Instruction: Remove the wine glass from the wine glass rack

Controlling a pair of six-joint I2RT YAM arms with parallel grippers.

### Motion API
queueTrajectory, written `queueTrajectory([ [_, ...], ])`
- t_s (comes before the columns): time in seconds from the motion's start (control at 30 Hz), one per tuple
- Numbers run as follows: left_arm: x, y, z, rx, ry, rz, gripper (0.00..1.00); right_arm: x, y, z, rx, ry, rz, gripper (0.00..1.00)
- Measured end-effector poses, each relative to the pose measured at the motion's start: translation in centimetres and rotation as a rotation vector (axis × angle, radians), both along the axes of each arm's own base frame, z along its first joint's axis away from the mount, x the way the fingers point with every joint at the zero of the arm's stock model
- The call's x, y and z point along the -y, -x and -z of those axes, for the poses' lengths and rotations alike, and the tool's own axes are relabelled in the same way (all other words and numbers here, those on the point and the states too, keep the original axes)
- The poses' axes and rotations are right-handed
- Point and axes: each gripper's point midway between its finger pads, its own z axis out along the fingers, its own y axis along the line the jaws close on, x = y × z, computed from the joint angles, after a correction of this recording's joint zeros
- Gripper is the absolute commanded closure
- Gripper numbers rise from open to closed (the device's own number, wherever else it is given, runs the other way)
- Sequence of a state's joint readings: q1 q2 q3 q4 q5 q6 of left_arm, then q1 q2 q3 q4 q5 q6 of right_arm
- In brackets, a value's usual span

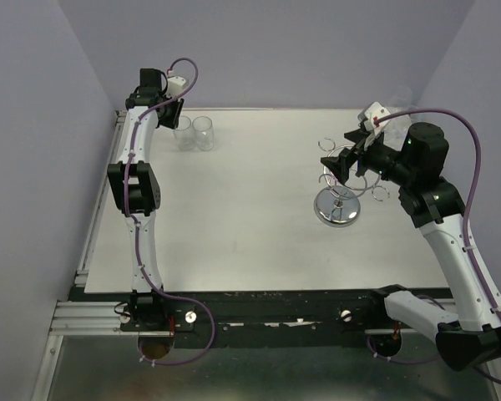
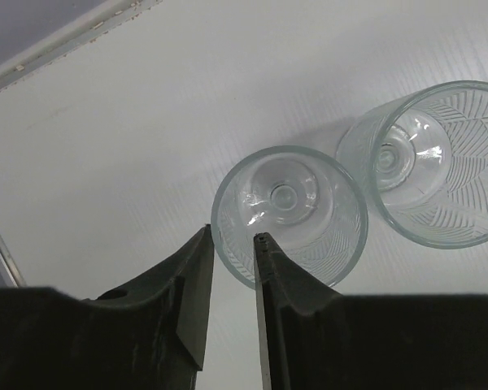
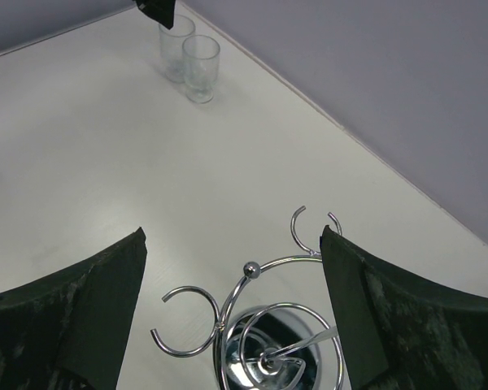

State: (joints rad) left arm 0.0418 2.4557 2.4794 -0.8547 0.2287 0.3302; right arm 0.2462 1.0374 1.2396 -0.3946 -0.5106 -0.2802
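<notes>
Releasing appears the step in hand: left jaws stand slightly apart astride the rim of a wine glass (image 2: 289, 215), upright on the tabletop (image 1: 234, 238) at upper left, beside a second glass (image 2: 431, 162). Withdraw straight up, clear of the rim. Right jaws gape wide above the wine glass rack (image 1: 337, 205), apparently bare, centre right.

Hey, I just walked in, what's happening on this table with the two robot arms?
The left gripper is at the far left corner of the table, jaws slightly apart astride the rim of one upright glass, with a second glass beside it. The right gripper hangs over the chrome rack, jaws wide open, holding nothing. No glass shows on the rack's hooks.
</notes>
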Motion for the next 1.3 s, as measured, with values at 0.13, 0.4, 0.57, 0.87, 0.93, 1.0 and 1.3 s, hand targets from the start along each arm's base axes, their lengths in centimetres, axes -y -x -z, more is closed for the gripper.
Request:
queueTrajectory([
  [0.13,0.0,-0.3,-0.3,0.015,0.004,-0.005,0.45,0.1,0.0,0.0,-0.006,-0.007,0.005,0.05],
  [0.4,-0.2,-0.9,-1.1,0.045,0.013,-0.044,0.11,0.1,0.0,0.0,-0.017,-0.018,0.006,0.05],
  [0.57,-1.0,-0.6,-4.6,0.103,0.014,-0.128,0.01,0.3,-0.6,-0.3,-0.066,-0.035,0.049,0.0],
  [0.87,-0.8,6.0,-22.9,0.458,0.096,-0.202,0.01,2.8,-3.0,-3.5,-0.045,-0.016,0.227,0.0],
  [0.93,-0.5,7.8,-26.1,0.529,0.125,-0.212,0.01,3.5,-3.7,-3.6,-0.068,-0.017,0.286,0.0],
  [1.0,-0.1,9.4,-28.0,0.572,0.161,-0.226,0.01,4.6,-4.6,-3.1,-0.115,-0.02,0.375,0.0],
  [1.3,1.8,12.0,-22.9,0.441,0.219,-0.241,0.01,10.4,-5.0,0.0,-0.245,0.047,0.742,0.0],
])
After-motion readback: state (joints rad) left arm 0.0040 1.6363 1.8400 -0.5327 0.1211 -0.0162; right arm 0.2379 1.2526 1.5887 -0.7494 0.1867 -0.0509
